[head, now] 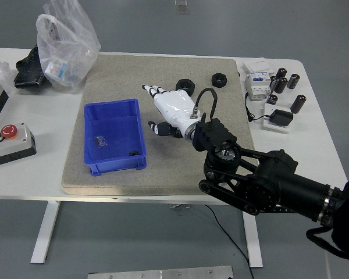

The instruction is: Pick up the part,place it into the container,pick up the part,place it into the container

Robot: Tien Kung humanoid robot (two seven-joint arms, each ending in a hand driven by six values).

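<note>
My right hand (156, 107) is white, on a black arm coming from the lower right. It hovers over the beige mat, just right of the blue container (112, 110), open, fingers stretched toward the upper left, holding nothing. In the container a small black part (135, 153) lies near the front right corner and a small dark piece (99, 140) at its left. Two black nuts rest on the mat: one nut (187, 83) right behind my hand, partly hidden by it, the other nut (220, 79) further right.
A plastic bag (64, 43) and a black object (28, 72) sit at the back left. A control box with a red button (9, 131) is at the left edge. Black cylinders (298, 103), a white device (257, 81) and a black adapter (281, 118) crowd the right side.
</note>
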